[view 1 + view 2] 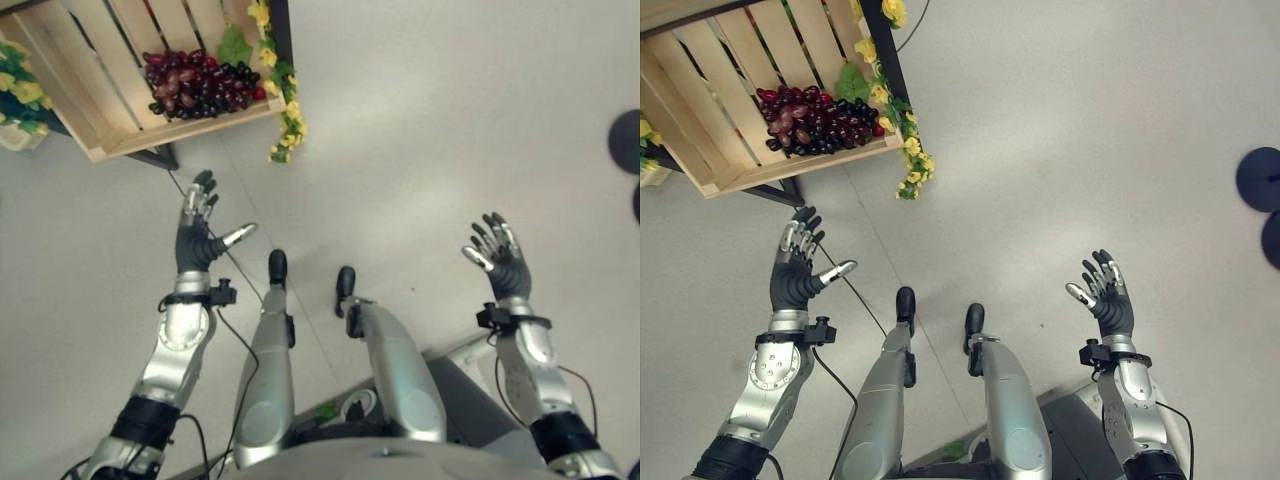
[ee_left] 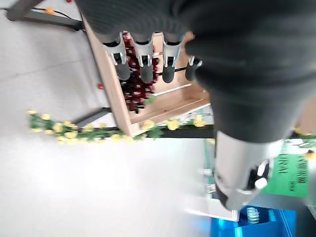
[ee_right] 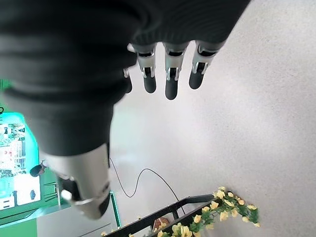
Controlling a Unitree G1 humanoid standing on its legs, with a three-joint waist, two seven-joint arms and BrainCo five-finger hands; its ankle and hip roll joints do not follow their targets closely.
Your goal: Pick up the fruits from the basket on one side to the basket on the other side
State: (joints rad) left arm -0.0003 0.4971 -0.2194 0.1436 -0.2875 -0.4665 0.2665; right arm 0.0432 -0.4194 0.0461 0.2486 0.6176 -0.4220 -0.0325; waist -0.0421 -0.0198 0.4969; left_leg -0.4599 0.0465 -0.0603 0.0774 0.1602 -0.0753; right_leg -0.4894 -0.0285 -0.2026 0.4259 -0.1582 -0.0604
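Observation:
A bunch of dark red and purple grapes (image 1: pixel 200 84) lies in a slatted wooden crate (image 1: pixel 96 70) at the upper left, tilted towards me. My left hand (image 1: pixel 197 232) hovers below the crate, apart from it, its fingers straight and thumb spread, holding nothing. In the left wrist view the fingers (image 2: pixel 142 61) point at the grapes (image 2: pixel 138 84) in the crate (image 2: pixel 163 106). My right hand (image 1: pixel 499 257) is raised over bare floor at the right, fingers (image 3: pixel 170 74) straight and holding nothing.
A garland of yellow flowers and green leaves (image 1: pixel 280 100) hangs down the crate's right edge. The crate rests on a dark stand (image 1: pixel 155 155). A dark round base (image 1: pixel 1260 180) sits on the floor at the far right. Pale floor spreads between the hands.

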